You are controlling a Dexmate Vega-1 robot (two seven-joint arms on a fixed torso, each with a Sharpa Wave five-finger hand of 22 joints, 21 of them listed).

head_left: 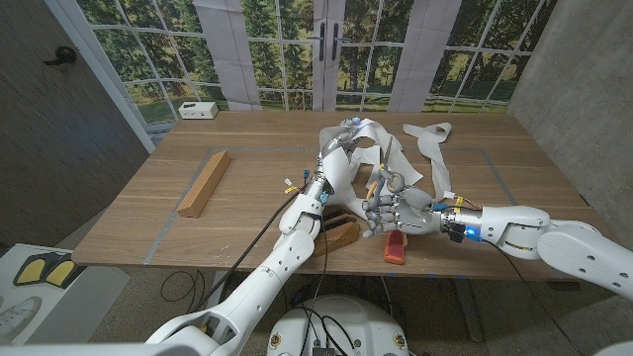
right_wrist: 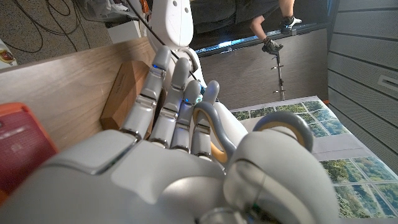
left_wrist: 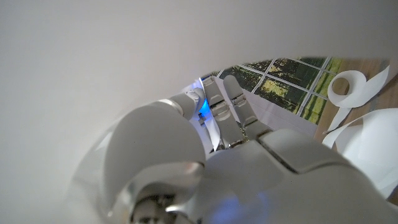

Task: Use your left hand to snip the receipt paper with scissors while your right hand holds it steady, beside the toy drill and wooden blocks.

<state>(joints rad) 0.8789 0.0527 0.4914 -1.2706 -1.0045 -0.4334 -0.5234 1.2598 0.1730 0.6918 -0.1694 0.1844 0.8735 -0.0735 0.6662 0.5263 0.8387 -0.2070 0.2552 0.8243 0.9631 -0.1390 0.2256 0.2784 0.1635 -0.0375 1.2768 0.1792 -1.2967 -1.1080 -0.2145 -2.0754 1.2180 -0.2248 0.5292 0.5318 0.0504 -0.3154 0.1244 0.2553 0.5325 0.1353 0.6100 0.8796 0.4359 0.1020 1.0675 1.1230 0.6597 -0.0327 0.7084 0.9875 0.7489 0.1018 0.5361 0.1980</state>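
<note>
wooden table (head_left: 247, 213) before forest-window backdrop (head_left: 297, 49)

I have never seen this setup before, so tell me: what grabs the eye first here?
The white receipt paper, curling in long strips across the table's middle and far side. The left hand holds it at the far end and the right hand is in front, grey scissors handles looped at the right hand. A long wooden block lies alone on the left.

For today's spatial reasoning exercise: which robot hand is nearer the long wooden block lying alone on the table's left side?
Left. The left hand is right of the long wooden block; the right hand is farther right.
</note>
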